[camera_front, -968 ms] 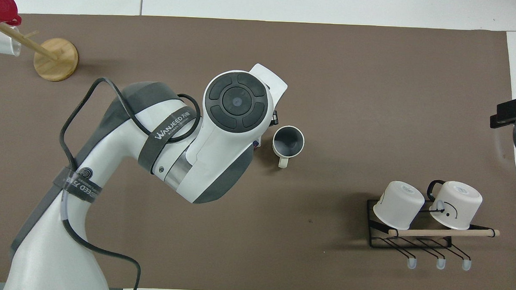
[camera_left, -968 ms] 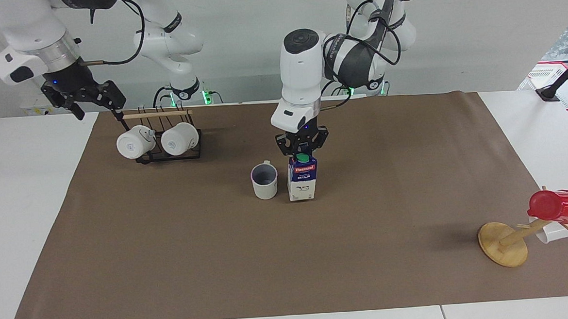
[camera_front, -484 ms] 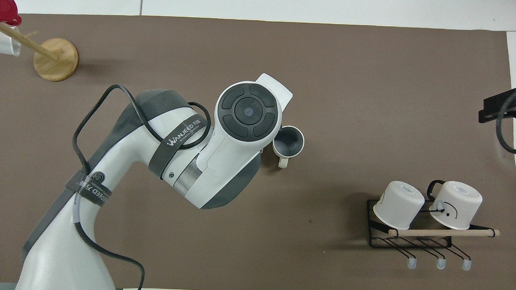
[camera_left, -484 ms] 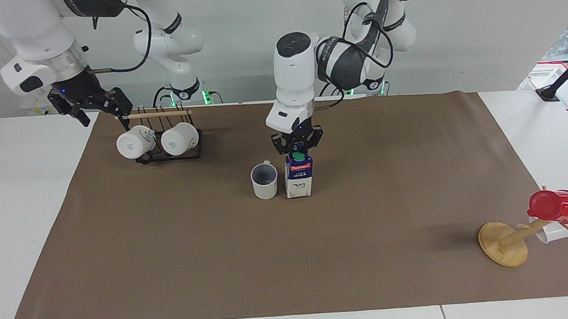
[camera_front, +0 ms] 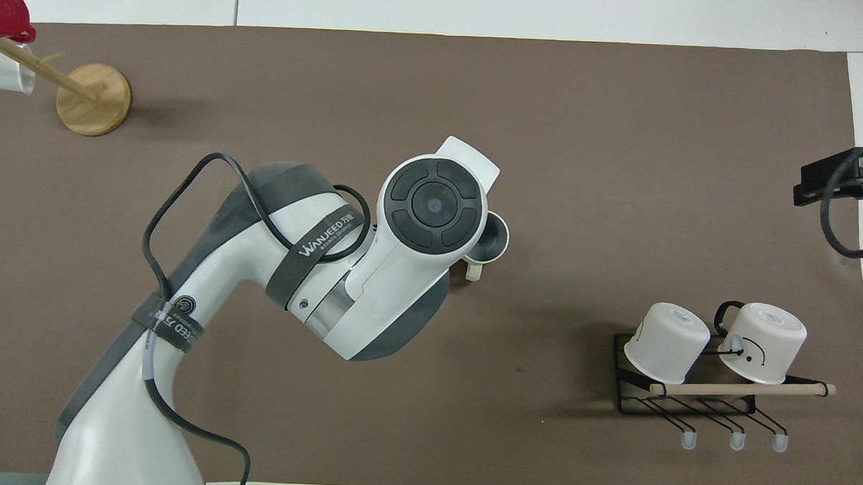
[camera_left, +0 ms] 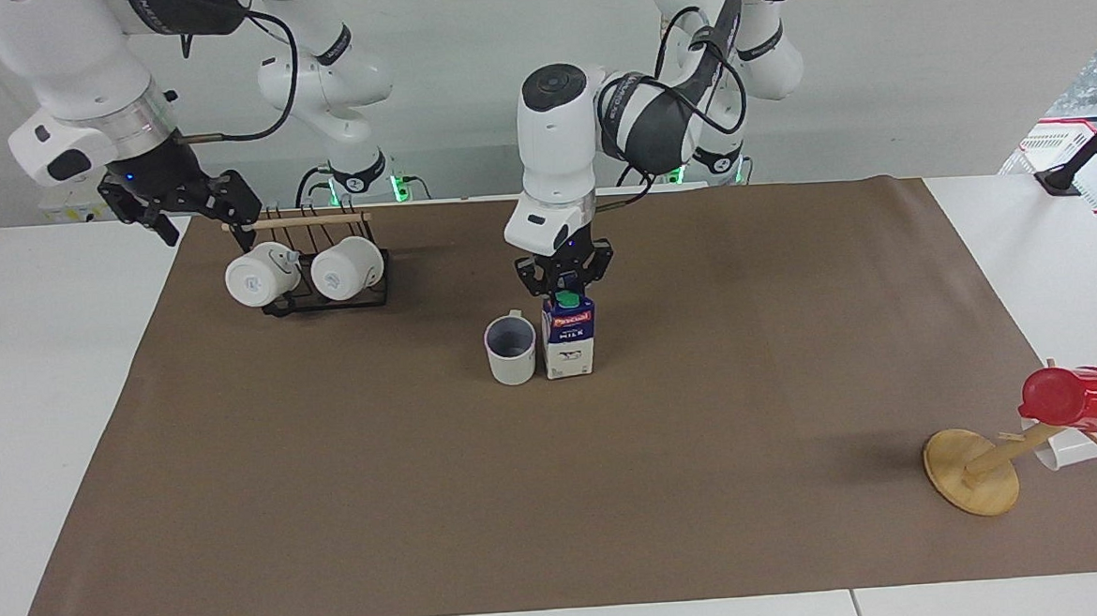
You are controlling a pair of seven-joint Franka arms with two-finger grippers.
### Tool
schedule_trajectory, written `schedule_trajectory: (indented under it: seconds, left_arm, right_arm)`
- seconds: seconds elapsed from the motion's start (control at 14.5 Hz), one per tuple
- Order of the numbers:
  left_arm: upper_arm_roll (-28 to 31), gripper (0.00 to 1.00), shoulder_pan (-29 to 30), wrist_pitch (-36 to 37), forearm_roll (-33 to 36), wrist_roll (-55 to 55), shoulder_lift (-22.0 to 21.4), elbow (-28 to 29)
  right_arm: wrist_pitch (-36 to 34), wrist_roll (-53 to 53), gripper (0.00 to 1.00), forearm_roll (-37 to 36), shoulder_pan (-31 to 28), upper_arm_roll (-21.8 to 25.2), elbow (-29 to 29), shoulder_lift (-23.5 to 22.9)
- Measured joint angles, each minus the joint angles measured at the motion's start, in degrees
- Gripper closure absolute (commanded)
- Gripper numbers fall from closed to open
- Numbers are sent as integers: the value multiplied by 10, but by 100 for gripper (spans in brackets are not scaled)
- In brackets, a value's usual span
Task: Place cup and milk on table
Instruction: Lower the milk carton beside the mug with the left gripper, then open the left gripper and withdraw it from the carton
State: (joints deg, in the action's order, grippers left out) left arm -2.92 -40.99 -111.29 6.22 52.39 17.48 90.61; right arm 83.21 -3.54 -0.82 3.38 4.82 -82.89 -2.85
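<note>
Milk: upright on the brown sheet near mid-table, its base apparently down; my left gripper clamped on its gable top by the green cap; carton just beside the cup, possibly touching it.
Cup: upright on the sheet beside the milk, toward the right arm's end; bluish-grey inside showing; in the overhead view its handle points back toward me and my wrist covers part of its rim.
Table: white top under the wide sheet; both task items stand on it.
Rack: black wire rack nearer to me, toward the right arm's end, holding two white mugs on their sides.
Right gripper: waiting with fingers spread, empty, up in the air by the rack's end.
Stand: wooden peg stand with a red cup, farthest from me, at the left arm's end.
Risk: I judge the gap to the cup too slim; opening my fingers or lifting off askew could nudge the carton into the cup, or tip the tall carton, since I hold it high by the top.
Change: a second ago the carton was already close to the cup; I have since carried it slightly further toward the cup, and my right arm has drifted closer to the rack.
</note>
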Motion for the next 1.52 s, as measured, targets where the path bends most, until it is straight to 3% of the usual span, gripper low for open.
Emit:
schedule_trajectory:
  seconds: [0.21,0.28,0.41,0.48,0.83,1.11,1.31,1.52]
  left_arm:
    - [0,100,0,-2,0,0,0,3]
    - [0,79,0,-2,0,0,-1,3]
    - [0,8,0,-2,0,0,-1,3]
    - [0,0,0,-2,0,0,-1,3]
    - [1,0,0,-3,0,2,-11,3]
    - [8,0,16,24,0,3,-62,4]
    - [10,0,67,48,-6,-9,-107,17]
    - [12,0,137,55,-40,-102,-138,42]
  right_arm:
    - [-7,0,0,0,0,0,2,0]
    - [-12,0,0,0,0,-1,2,0]
    - [-15,0,0,-3,0,-6,4,0]
    - [-15,0,0,-6,0,-8,7,0]
    - [-15,0,0,-8,0,-11,23,-2]
    - [-15,0,0,-8,0,-12,23,-8]
    - [-15,0,0,-8,0,-12,23,-9]
    - [-15,0,0,-8,0,-12,23,-9]
